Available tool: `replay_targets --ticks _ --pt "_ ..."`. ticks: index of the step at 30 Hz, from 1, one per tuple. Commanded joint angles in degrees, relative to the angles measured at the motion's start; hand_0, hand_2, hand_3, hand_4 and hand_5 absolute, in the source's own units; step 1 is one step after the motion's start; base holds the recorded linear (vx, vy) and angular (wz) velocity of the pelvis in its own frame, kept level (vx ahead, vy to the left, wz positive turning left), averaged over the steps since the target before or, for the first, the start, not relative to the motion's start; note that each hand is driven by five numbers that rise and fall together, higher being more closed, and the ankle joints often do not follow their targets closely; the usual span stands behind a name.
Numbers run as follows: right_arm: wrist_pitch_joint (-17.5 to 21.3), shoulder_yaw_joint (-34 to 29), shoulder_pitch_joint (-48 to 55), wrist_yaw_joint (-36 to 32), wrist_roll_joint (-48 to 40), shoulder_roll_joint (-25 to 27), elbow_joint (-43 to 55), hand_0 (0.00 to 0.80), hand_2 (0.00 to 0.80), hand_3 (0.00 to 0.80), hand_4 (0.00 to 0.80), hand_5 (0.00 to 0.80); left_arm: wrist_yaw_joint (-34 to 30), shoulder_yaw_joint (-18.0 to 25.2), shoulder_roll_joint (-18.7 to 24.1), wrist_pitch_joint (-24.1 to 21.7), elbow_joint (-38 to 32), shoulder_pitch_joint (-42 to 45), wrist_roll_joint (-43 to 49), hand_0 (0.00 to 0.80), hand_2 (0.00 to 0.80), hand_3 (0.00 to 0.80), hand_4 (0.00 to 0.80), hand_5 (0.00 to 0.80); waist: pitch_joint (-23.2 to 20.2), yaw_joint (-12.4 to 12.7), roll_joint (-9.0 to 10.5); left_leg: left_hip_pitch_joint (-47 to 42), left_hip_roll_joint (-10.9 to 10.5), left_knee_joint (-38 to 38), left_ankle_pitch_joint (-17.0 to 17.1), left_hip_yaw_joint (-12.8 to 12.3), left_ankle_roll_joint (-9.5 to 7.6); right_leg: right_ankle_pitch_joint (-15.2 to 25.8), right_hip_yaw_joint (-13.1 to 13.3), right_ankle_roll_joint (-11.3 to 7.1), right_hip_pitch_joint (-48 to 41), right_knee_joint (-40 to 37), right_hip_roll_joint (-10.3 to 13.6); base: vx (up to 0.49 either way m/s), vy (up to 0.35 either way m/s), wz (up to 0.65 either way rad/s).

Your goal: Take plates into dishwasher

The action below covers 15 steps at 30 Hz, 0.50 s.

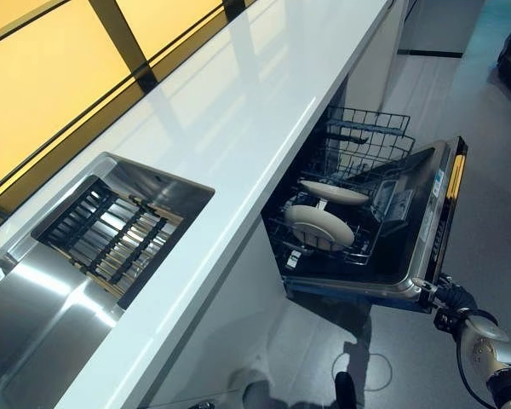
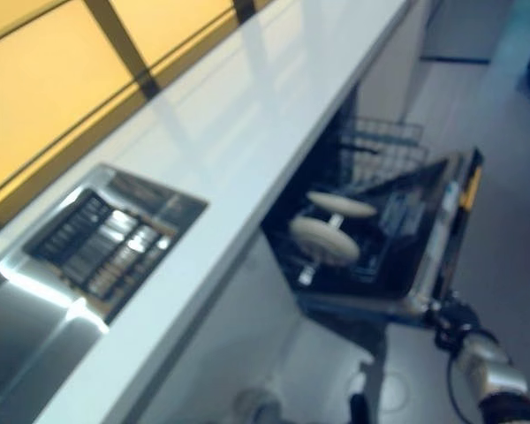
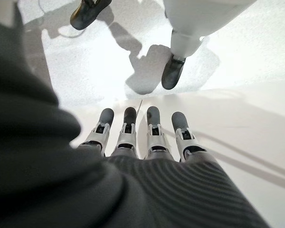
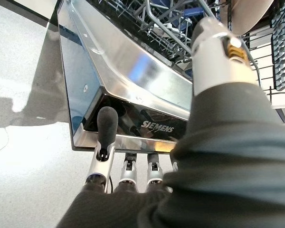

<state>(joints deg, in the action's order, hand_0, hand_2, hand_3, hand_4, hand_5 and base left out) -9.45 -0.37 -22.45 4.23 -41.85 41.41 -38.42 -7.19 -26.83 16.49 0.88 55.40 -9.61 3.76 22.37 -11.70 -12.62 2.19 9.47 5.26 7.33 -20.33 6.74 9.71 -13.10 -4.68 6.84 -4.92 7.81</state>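
Steel door (image 1: pixel 426 256) under right hand (image 4: pixel 133 171), fingers straight beneath | plates (image 1: pixel 319 226) racked | left hand (image 3: pixel 142 142) slack

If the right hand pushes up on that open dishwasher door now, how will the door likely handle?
The dishwasher door looks like rigid steel, so it should probably swing stiffly as one piece. The right hand has fingers under its front edge; that polished metal may be slippery. The lower rack with two plates rests over it, so they might rattle.
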Motion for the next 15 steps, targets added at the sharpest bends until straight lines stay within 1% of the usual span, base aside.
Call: replay_targets --ticks 1,6,15 --pt "2.63 8.35 -8.29 -9.01 -0.09 -10.93 13.21 0.0 0.0 0.0 0.0 0.0 -0.28 -1.19 3.71 0.69 1.77 -1.83 2.29 0.0 0.0 0.0 0.0 0.0 -3.28 4.89 6.82 -1.51 -0.63 -0.56 -3.46 -0.64 0.43 -8.18 -2.83 -1.56 -1.66 4.28 0.91 0.0 0.0 0.0" --pt "2.64 9.61 -8.5 -9.68 -0.11 -11.89 15.12 0.0 0.0 0.0 0.0 0.0 -0.21 -0.93 3.64 0.98 2.25 -1.43 2.86 0.0 0.0 0.0 0.0 0.0 -4.09 5.42 7.57 -2.27 -0.47 -0.68 -3.7 -0.67 0.31 -8.25 -3.31 -1.53 -2.75 4.02 0.88 0.0 0.0 0.0" --pt "2.68 11.67 -8.26 -10.57 -0.19 -13.14 17.78 0.0 0.0 0.0 0.0 0.0 -0.55 0.21 3.44 0.76 3.17 0.17 2.93 0.0 0.0 0.0 0.0 0.0 -6.13 6.61 8.31 -3.52 -0.49 -0.57 -3.7 -0.24 0.34 -8.77 -4.27 -1.5 -5.57 3.42 0.89 0.043 0.019 0.02"
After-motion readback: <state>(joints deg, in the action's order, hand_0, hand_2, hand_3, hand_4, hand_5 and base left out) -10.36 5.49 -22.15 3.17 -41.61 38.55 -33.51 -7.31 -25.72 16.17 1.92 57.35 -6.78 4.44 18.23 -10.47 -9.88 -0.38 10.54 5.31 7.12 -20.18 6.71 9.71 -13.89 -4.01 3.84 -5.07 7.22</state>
